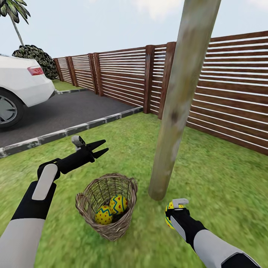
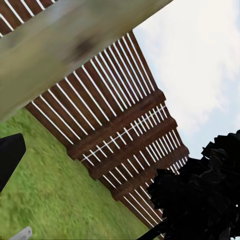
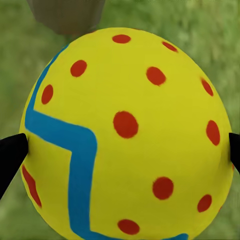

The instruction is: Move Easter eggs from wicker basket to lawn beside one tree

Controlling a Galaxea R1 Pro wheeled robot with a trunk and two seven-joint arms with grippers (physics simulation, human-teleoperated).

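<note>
- My left arm (image 1: 35, 201): pale grey forearm shell, then a black wrist section bearing a long light-grey rounded panel.
- My left gripper (image 1: 100, 147): two black, tapering, pointed fingers; a small grey camera block sits on top behind them.
- My right arm (image 1: 212, 243): same grey shell, black wrist, narrow grey stripe, small grey bracket at its tip.
- My right fingertips (image 3: 11, 159): matte black.
</note>
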